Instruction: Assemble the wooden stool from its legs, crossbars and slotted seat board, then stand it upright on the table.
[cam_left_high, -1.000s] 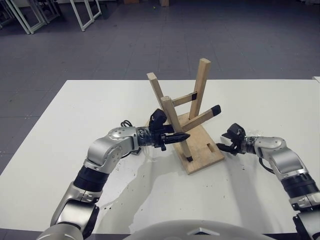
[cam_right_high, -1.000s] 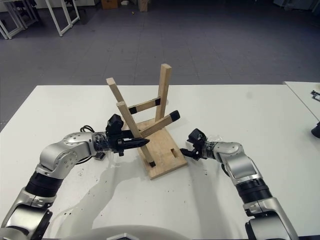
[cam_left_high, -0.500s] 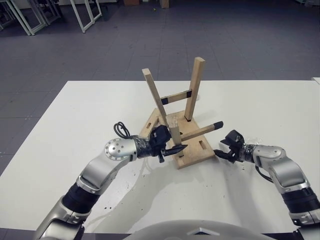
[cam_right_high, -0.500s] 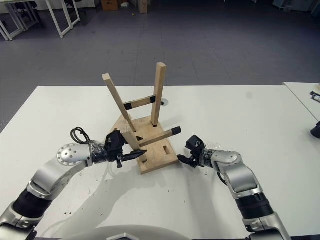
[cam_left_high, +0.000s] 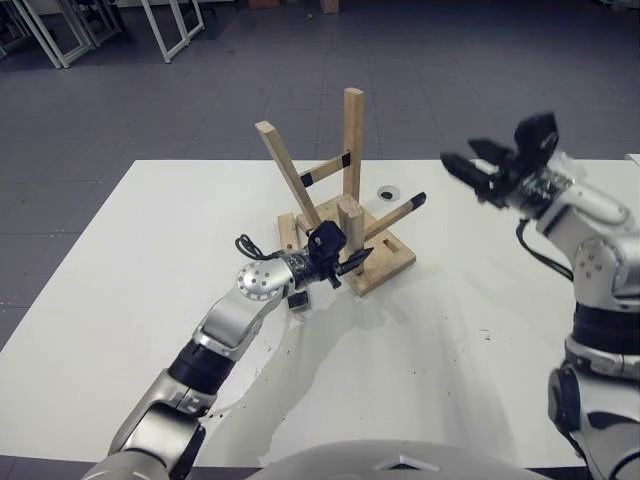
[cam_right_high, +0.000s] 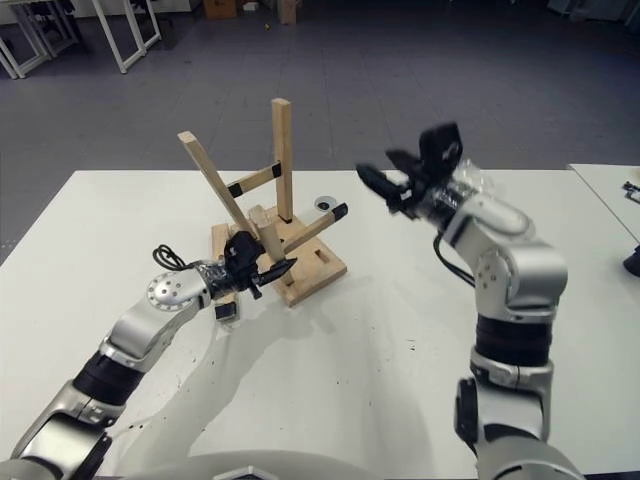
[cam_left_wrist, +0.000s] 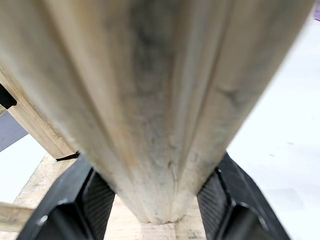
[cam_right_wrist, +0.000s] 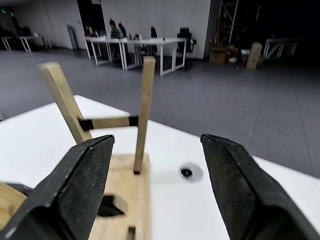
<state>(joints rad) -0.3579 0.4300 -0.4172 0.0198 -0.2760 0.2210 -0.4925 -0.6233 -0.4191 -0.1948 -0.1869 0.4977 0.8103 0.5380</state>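
Pale wood on a white table (cam_left_high: 150, 250): the stool at mid-assembly, inverted. At left, a black cable (cam_left_high: 243, 243) loops beside the wrist of the left arm, which lies low across the table so that the left gripper (cam_left_high: 346, 262) meets the work from the side. Its fingers (cam_left_wrist: 75, 200) are closed narrowly on the near leg (cam_left_high: 350, 222), one on each face, as the left wrist view shows. The grip appears meant to steady that leg upright on the seat board (cam_left_high: 392, 262). The seat board lies flat at the table's middle, underside up, so that its slots face upward to receive the legs. Behind the near leg rise the tilted leg (cam_left_high: 283, 168), leaning toward the robot's left, and the upright leg (cam_left_high: 353, 135), joined by a crossbar (cam_left_high: 326, 168) with dark ends. A second crossbar (cam_left_high: 397, 214) runs from the near leg up and rightward, its dark tip free in the air, with no fourth leg fitted to meet it. Whether any foot is fully seated cannot be told. Just beyond the board is a round cable port (cam_left_high: 387, 190) in the table. At right, the right gripper (cam_left_high: 462, 158) hangs high above the table, well apart from the stool, jaws spread wide and empty, judged free to take up the next part.
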